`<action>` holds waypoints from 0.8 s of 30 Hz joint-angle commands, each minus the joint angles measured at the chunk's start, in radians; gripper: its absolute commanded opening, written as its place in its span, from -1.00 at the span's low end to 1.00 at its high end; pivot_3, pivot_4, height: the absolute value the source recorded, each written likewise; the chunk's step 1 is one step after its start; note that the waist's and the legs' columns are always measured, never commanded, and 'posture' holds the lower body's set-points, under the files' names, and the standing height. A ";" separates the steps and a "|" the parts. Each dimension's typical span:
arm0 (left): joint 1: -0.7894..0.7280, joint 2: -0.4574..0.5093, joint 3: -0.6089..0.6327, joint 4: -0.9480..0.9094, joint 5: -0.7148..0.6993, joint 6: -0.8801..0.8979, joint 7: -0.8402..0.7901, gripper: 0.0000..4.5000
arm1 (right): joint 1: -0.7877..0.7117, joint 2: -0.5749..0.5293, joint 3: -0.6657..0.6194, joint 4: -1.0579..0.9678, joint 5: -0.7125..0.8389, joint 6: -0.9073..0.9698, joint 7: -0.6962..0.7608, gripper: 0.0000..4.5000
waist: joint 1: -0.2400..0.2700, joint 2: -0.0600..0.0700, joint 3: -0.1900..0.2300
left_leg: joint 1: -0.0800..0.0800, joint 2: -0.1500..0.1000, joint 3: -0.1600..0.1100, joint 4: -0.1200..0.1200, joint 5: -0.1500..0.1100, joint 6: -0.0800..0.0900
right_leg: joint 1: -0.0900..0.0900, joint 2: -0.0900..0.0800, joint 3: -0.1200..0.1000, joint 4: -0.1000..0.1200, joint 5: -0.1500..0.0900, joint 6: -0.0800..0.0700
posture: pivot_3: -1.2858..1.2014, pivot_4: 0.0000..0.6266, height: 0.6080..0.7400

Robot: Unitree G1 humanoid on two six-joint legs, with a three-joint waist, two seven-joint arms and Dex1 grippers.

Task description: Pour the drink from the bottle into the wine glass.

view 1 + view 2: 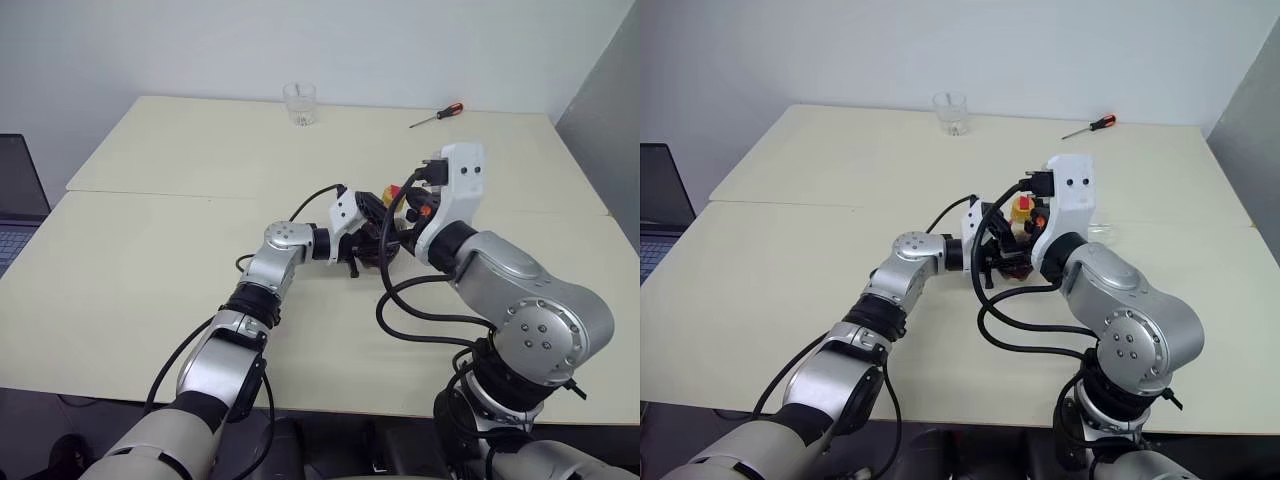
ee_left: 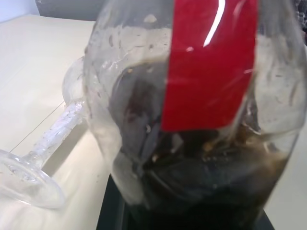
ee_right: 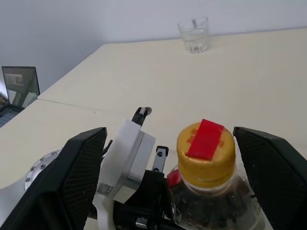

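The bottle point(image 3: 211, 191) stands upright at the middle of the table, with the dark drink point(image 2: 201, 191) in its lower part and a red label on its body. My left gripper point(image 1: 365, 245) is shut on the bottle's body from the left. Its yellow cap point(image 3: 206, 153) with a red strip sits between the fingers of my right gripper point(image 3: 168, 130), which is open; one black finger point(image 3: 72, 177) stands on each side and neither touches the cap. Behind the bottle, the wine glass point(image 2: 57, 129) seems to lie on its side on the table.
A clear tumbler point(image 1: 300, 103) stands at the table's far edge, and a red-handled screwdriver point(image 1: 437, 115) lies to its right. A laptop point(image 1: 18, 195) sits off the table's left side. A grey partition point(image 1: 610, 120) rises at the right.
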 commanded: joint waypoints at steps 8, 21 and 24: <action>-0.001 -0.010 0.014 -0.077 -0.018 0.010 0.001 -0.70 | -0.061 0.015 0.011 0.070 -0.041 -0.095 -0.049 1.00 | 0.000 0.000 0.000 | 0.000 0.000 0.000 0.000 0.000 0.000 | 0.000 0.000 0.000 0.000 0.000 0.000 | 0.03 -0.52 1.00; 0.019 -0.020 0.014 -0.125 -0.024 0.037 0.015 -0.70 | -0.061 -0.012 0.009 0.173 -0.072 -0.175 -0.083 1.00 | 0.000 0.000 0.000 | 0.000 0.000 0.001 0.000 0.000 0.000 | 0.000 0.000 0.001 0.000 0.000 0.000 | 0.03 -0.52 1.00; 0.022 -0.023 0.014 -0.131 -0.026 0.040 0.020 -0.70 | -0.037 -0.029 -0.007 0.158 -0.078 -0.173 -0.083 1.00 | 0.001 0.000 0.000 | 0.000 0.000 0.001 0.000 0.000 0.000 | 0.000 0.000 0.001 0.000 0.000 0.000 | 0.03 -0.52 1.00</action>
